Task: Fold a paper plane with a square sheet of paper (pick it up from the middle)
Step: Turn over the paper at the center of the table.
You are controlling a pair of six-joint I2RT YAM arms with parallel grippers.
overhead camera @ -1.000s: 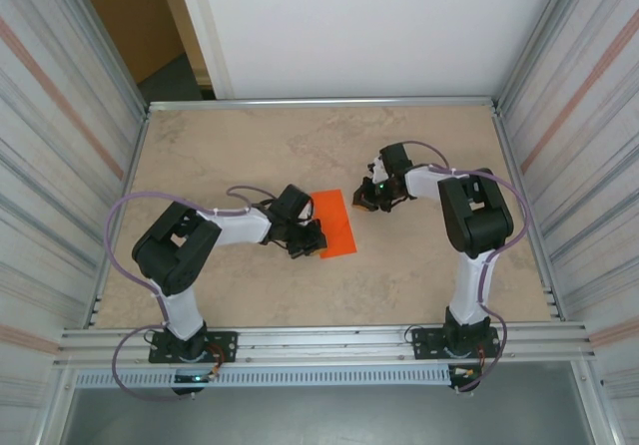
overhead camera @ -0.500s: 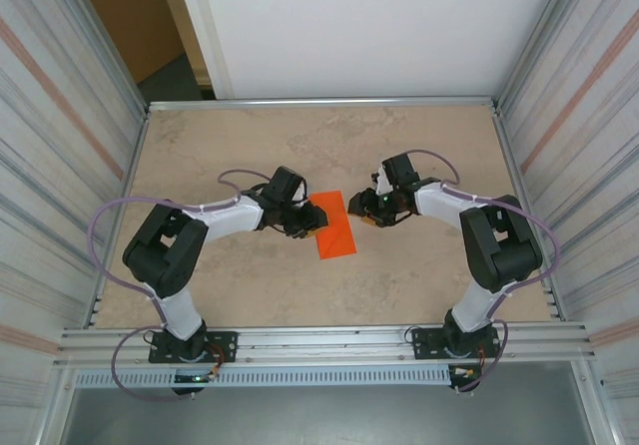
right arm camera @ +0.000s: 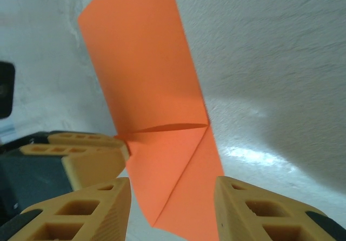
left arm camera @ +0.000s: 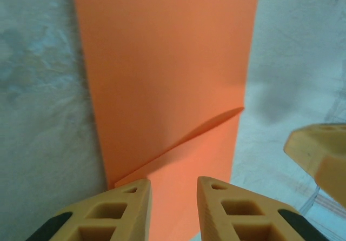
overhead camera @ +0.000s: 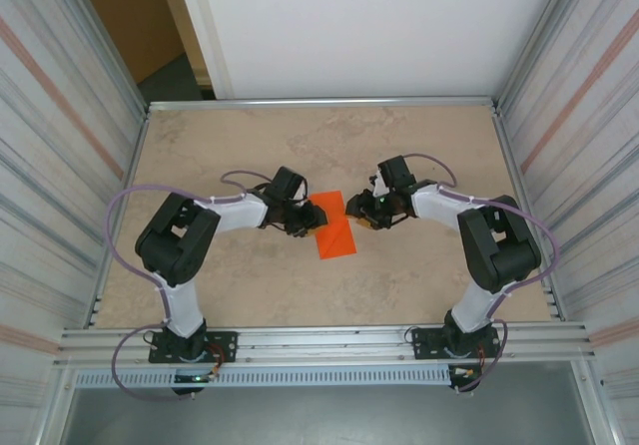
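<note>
**A:** What can you read on the things?

**B:** The sheet of paper [overhead camera: 335, 227] is plain orange on the face that shows, and the fingers are plain yellow.

**A:** How many of each thing do you count?

**B:** One sheet, two arms and two grippers, each with two fingers.

**A:** Where does the sheet lie?

**B:** It lies flat on the beige table [overhead camera: 250, 146], a little below the centre of the overhead frame. It is a narrow strip, slanted from upper left to lower right. The left gripper [overhead camera: 308, 227] is at its left long edge, and the right gripper [overhead camera: 357, 209] is at its right long edge.

**A:** And the jaws?

**B:** In the left wrist view the fingers [left arm camera: 121, 211] stand a little apart, with orange showing in the gap, and they pinch nothing. In the right wrist view the fingers [right arm camera: 81, 211] are spread wider over the end of the sheet, also pinching nothing.

**A:** What do the wrist views add?

**B:** They show one corner folded over as a triangular flap with a slanted crease, which is hard to see from above. Each wrist view also catches a finger of the other gripper beside the sheet.
</note>
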